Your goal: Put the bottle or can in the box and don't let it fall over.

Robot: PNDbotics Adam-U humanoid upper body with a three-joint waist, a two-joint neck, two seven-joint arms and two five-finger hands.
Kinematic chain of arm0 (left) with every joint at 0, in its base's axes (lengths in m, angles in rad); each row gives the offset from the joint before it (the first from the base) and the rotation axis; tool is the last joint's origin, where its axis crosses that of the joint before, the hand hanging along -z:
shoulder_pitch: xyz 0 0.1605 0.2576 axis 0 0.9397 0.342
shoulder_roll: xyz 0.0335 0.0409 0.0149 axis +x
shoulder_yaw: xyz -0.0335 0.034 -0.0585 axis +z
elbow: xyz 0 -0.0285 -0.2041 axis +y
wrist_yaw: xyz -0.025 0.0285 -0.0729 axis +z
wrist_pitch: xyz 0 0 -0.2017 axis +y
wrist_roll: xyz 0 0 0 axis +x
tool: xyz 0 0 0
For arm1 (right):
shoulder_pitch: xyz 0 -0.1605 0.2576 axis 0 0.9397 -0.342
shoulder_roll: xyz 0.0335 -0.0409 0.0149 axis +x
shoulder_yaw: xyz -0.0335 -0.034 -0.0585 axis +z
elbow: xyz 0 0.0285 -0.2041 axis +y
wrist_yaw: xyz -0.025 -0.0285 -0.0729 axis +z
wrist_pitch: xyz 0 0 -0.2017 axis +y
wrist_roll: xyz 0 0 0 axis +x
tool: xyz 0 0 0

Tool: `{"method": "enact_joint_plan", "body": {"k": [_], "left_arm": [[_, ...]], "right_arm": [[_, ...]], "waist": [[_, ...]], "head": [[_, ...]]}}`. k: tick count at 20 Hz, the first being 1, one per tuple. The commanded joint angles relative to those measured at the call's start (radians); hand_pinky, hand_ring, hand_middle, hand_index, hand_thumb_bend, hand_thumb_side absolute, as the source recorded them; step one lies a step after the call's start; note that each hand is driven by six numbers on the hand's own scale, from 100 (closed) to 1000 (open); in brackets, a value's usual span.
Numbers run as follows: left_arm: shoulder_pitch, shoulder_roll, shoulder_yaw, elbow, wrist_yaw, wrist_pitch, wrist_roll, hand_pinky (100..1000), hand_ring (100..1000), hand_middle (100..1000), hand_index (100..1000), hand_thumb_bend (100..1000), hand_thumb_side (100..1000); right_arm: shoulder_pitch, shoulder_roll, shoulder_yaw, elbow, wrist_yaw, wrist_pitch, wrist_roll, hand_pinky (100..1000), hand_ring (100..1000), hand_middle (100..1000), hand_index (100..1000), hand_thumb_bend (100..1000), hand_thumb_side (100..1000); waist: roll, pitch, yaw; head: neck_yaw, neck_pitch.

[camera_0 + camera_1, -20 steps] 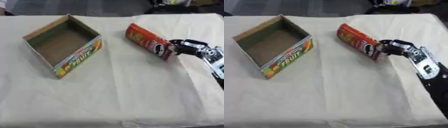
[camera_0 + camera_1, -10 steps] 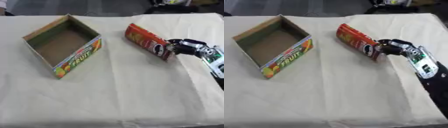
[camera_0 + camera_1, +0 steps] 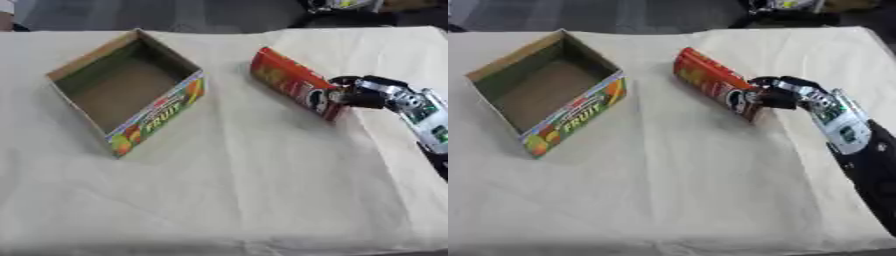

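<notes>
1. Red can (image 3: 296, 83) lies on its side on the cream cloth (image 3: 236, 190) covering the desk, right of centre, its far end pointing far-left and its near end pointing near-right.
2. Right hand (image 3: 783, 93) enters from the right. Its fingers (image 3: 765, 98) are curled at the can's near end, touching it; whether they clamp the can cannot be told.
3. Cardboard box (image 3: 124, 91), printed "FRUIT", sits open-topped at the left, well apart from the can.

One can (image 3: 294, 83), one box (image 3: 122, 93), one hand (image 3: 785, 92).
</notes>
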Motion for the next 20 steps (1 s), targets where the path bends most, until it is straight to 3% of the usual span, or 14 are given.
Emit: {"method": "enact_joint_plan", "body": {"k": [1, 20], "left_arm": [[-0.009, 0.03, 0.015, -0.021, 0.004, -0.004, 0.001, 457, 875, 957, 735, 324, 668], [-0.009, 0.028, 0.017, -0.021, 0.004, -0.005, -0.003, 460, 875, 956, 722, 322, 668]], "right_arm": [[-0.011, -0.017, 0.005, 0.004, 0.005, 0.004, 0.008, 827, 1000, 1000, 1000, 100, 755], [0.007, 0.007, 0.024, 0.004, -0.105, 0.066, -0.003, 607, 1000, 1000, 988, 100, 708]], "waist": [[0.005, 0.002, 0.001], [0.01, 0.002, -0.003]], "head": [[-0.003, -0.002], [-0.011, -0.002]]}}
